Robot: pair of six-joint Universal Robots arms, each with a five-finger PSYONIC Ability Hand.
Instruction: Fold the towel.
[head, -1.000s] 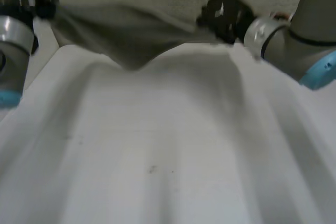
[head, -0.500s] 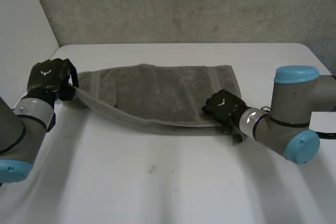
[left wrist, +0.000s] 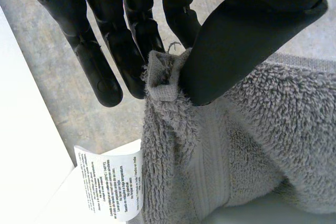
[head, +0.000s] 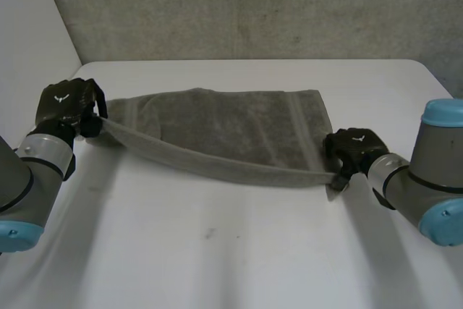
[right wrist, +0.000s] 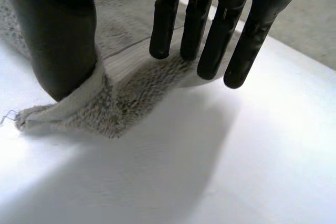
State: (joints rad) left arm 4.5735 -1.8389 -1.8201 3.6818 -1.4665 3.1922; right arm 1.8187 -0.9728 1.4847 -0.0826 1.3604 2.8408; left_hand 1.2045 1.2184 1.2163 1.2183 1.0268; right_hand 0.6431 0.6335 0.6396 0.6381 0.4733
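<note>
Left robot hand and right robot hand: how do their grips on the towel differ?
The left robot hand holds its towel corner clear above the table; the right robot hand has its corner low, almost on it. A white label hangs under the left robot hand's corner, none under the right's. Only the left pinches with the thumb.

This looks like a robotics lab, a bare test cell rather than a home. A rough grey wall (head: 253, 5) runs across 12 o'clock, and a plain white panel (head: 32, 27) closes the side at 10 o'clock. The white table (head: 239, 251) carries a towel (head: 217, 124). Machine arms with grey joints and blue caps reach in, the left arm (head: 25, 179) at 8 o'clock and the right arm (head: 427, 193) at 4 o'clock.
</note>
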